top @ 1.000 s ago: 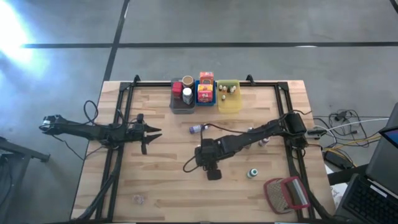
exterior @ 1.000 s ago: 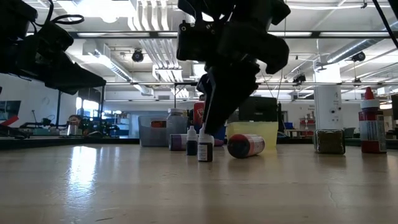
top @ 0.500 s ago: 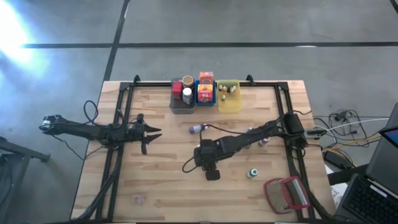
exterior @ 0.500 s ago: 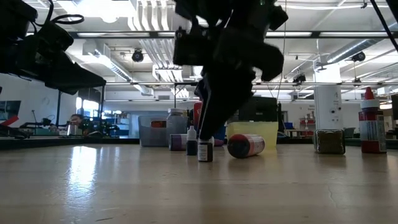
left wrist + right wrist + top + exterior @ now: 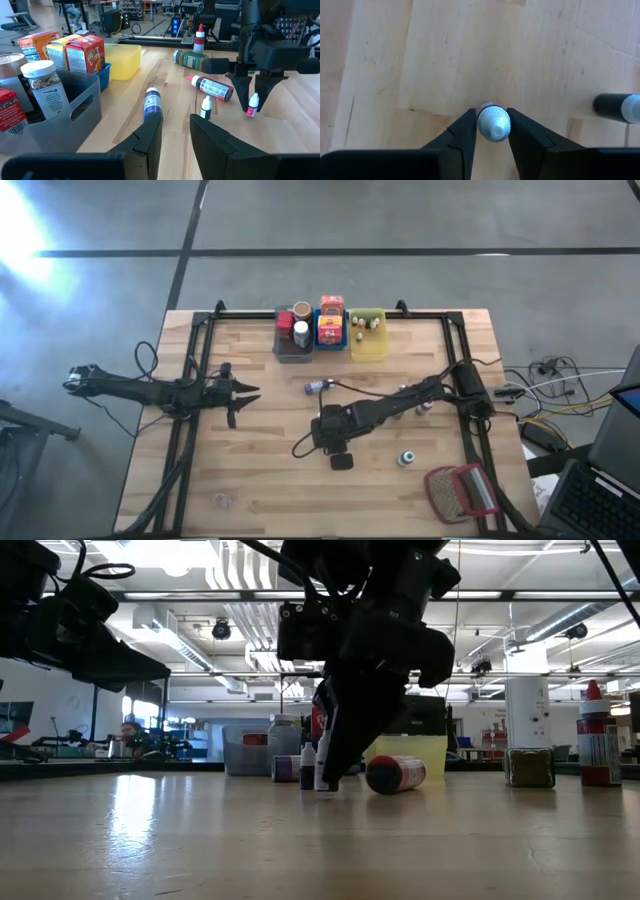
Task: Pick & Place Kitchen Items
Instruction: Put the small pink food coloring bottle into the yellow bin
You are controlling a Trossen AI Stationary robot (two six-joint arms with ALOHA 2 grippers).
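Near the middle of the tabletop (image 5: 260,480), my right end effector (image 5: 492,125) is part open around a small white-capped bottle (image 5: 493,122) (cap seen end-on between the fingers), which appears still on the wood, though the low view is dim. My left end effector (image 5: 243,394) waits at the left side, fingers narrowly parted and gripping nothing. Other bottles lie nearby.

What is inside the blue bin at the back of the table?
The blue bin holds upright orange and yellow boxes, standing side by side. Their lower parts and the bin's floor are hidden by the bin's wall, so anything smaller beneath cannot be seen.
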